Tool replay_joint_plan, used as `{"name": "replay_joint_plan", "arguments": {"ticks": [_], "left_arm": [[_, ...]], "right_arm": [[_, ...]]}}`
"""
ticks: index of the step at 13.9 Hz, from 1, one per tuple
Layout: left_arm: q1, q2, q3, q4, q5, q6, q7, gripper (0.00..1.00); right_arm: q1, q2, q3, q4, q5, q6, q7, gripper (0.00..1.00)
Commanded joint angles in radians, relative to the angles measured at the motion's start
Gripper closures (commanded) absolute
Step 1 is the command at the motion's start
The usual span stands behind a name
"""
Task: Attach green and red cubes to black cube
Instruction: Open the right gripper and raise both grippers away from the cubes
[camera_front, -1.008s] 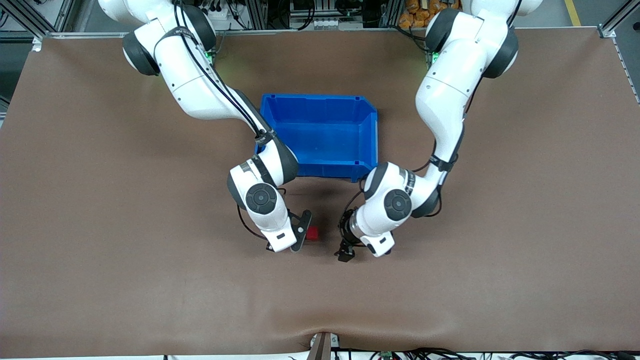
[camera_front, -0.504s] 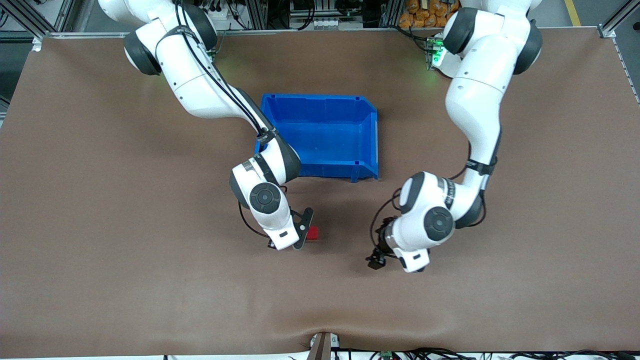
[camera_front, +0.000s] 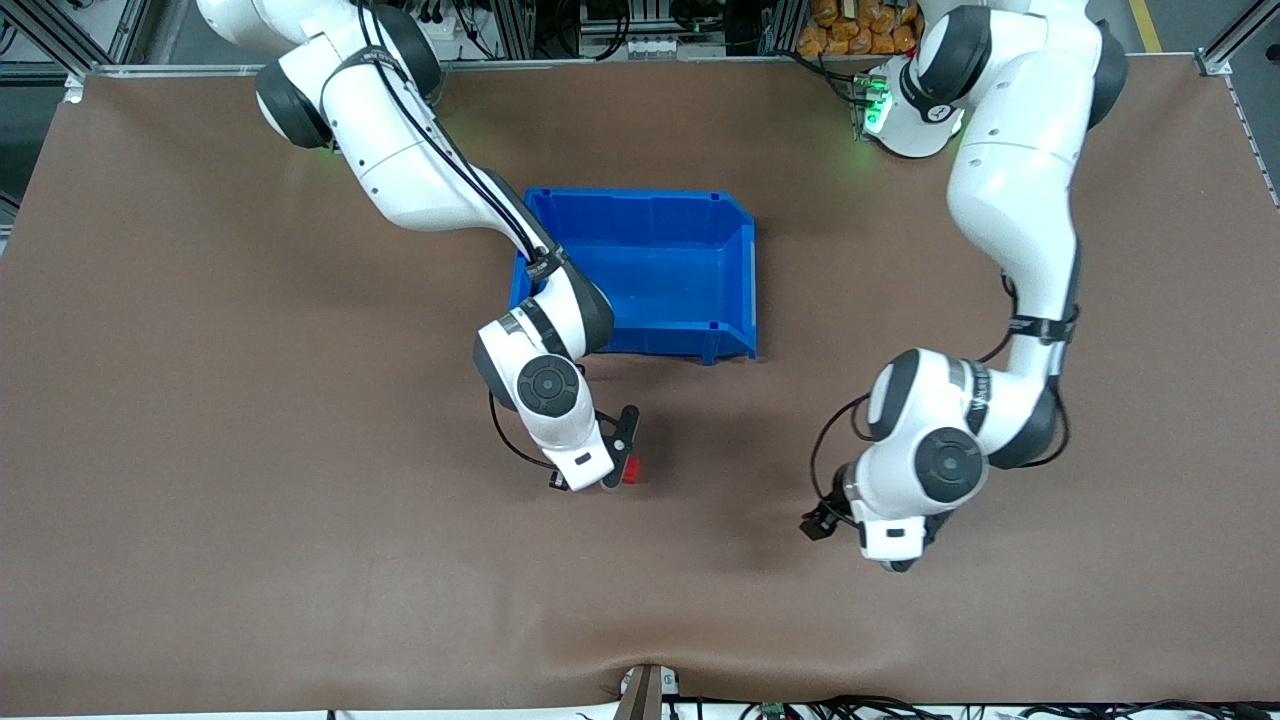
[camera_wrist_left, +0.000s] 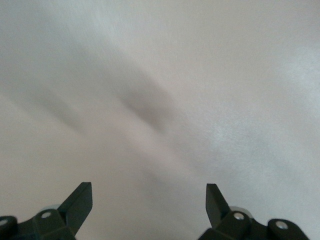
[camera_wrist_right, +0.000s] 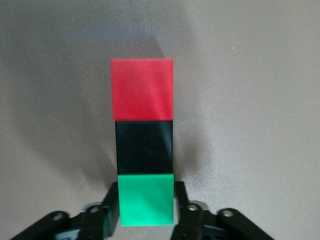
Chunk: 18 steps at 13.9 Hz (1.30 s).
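Right claw (camera_wrist_right: 146, 212), fingers flanking green cube (camera_wrist_right: 146, 200), grip uncertain; green, black cube (camera_wrist_right: 144, 147), red cube (camera_wrist_right: 142, 88) joined in row on counter (camera_front: 300, 560), 6 o'clock of bin (camera_front: 640, 215). Left claw (camera_wrist_left: 149, 200): wide, empty. Assembly apparently complete; release pending.

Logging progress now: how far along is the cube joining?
Done: red cube, black cube and green cube sit joined in a row. In hand: right gripper brackets the green end. Left gripper hangs open over bare table. Left: release.
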Motion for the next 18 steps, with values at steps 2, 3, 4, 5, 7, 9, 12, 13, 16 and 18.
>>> {"name": "replay_joint_plan", "arguments": {"ticks": [2, 3, 4, 5, 7, 9, 12, 13, 16, 18], "left_arm": [[0.080, -0.079, 0.005, -0.017, 0.021, -0.079, 0.284, 0.00], [0.100, -0.090, 0.005, -0.019, 0.020, -0.079, 0.367, 0.00], [0.110, -0.102, 0.005, -0.017, 0.020, -0.079, 0.432, 0.00], [0.113, -0.109, 0.008, -0.017, 0.020, -0.079, 0.457, 0.00], [0.127, -0.125, 0.028, -0.017, 0.034, -0.080, 0.495, 0.00], [0.140, -0.168, 0.025, -0.019, 0.100, -0.080, 0.585, 0.00], [0.157, -0.225, 0.025, -0.019, 0.106, -0.112, 0.673, 0.00], [0.168, -0.248, 0.023, -0.019, 0.099, -0.116, 0.711, 0.00], [0.185, -0.316, 0.017, -0.019, 0.091, -0.181, 0.819, 0.00], [0.183, -0.357, 0.015, -0.019, 0.093, -0.241, 0.827, 0.00]], "right_arm": [[-0.003, 0.010, -0.004, 0.024, -0.021, -0.019, 0.011, 0.00], [-0.005, -0.001, -0.004, 0.024, -0.017, -0.023, 0.012, 0.00], [-0.014, -0.021, -0.004, 0.023, -0.015, -0.046, 0.012, 0.00], [-0.032, -0.036, -0.004, 0.023, -0.012, -0.080, 0.012, 0.00], [-0.086, -0.082, -0.004, 0.023, -0.004, -0.150, 0.014, 0.00], [-0.140, -0.125, -0.004, 0.018, 0.000, -0.238, 0.081, 0.00], [-0.201, -0.198, -0.005, 0.013, -0.001, -0.345, 0.199, 0.00], [-0.232, -0.221, -0.005, 0.013, -0.003, -0.367, 0.227, 0.00], [-0.360, -0.292, -0.004, 0.013, 0.000, -0.459, 0.277, 0.00], [-0.452, -0.355, -0.002, 0.013, 0.003, -0.523, 0.279, 0.00]]}}
